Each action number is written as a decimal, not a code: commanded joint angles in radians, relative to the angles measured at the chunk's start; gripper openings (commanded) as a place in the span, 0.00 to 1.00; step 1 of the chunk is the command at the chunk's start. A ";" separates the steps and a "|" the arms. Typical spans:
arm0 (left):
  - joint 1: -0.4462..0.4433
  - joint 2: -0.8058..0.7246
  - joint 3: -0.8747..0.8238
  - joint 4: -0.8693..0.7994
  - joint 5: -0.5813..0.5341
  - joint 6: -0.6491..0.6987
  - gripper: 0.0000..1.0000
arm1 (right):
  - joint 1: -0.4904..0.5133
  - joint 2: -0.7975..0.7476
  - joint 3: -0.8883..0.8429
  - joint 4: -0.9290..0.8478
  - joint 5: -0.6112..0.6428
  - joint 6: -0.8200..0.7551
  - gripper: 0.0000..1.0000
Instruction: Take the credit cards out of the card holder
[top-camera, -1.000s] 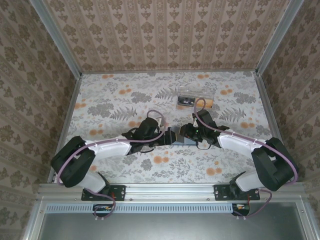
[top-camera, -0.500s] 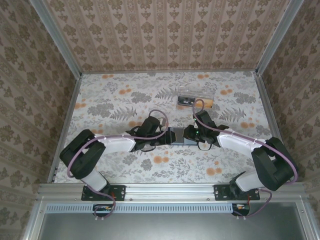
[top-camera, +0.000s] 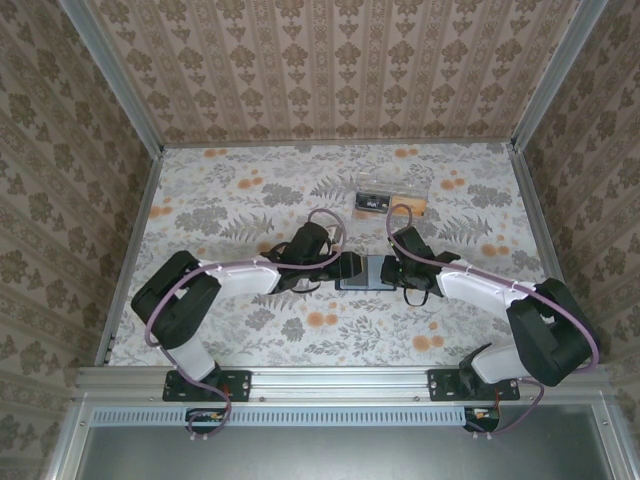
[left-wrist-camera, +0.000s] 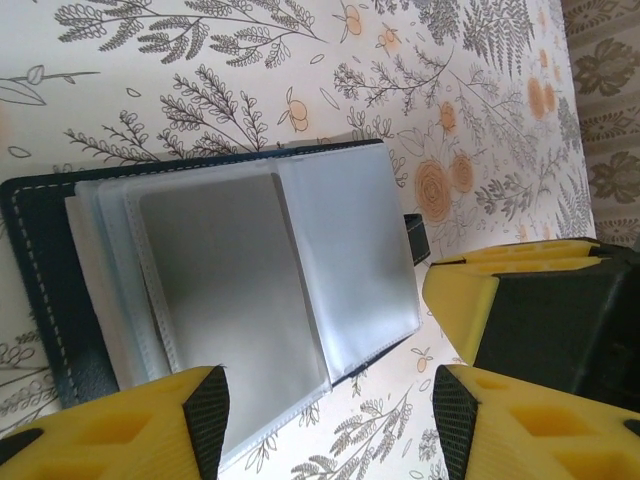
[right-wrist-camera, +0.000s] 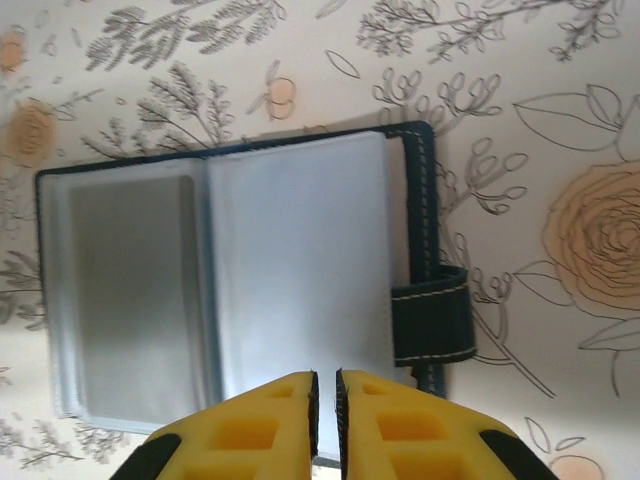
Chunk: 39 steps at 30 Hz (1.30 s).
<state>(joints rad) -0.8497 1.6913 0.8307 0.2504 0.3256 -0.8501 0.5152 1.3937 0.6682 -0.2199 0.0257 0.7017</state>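
Hovering over the open card holder (left-wrist-camera: 250, 270), my left end effector (left-wrist-camera: 328, 415) gapes empty. My right end effector (right-wrist-camera: 325, 405) is almost closed.

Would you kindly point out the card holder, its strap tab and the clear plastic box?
card holder (right-wrist-camera: 300, 280), right wrist view, on its right inner sleeve.
strap tab (right-wrist-camera: 432, 312), right wrist view, middle of the strap.
clear plastic box (top-camera: 385, 198), top external view, near its middle.

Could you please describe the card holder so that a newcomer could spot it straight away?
On the floral table, look at the middle, between the left pincer and right pincer. The card holder lies open there: a flat navy wallet with grey sleeves, unlike the clear plastic box farther back.
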 joint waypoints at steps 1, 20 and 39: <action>-0.006 0.044 0.038 -0.018 0.020 0.032 0.59 | 0.005 -0.010 -0.018 -0.036 0.053 -0.019 0.17; -0.017 0.070 0.051 -0.107 -0.046 0.044 0.58 | 0.006 0.004 -0.041 -0.041 0.102 -0.019 0.19; -0.043 0.044 0.068 -0.214 -0.135 0.054 0.58 | 0.005 0.068 -0.055 0.013 0.049 -0.022 0.19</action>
<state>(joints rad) -0.8856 1.7565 0.8810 0.1162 0.2340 -0.8146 0.5152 1.4471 0.6262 -0.2066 0.0902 0.6834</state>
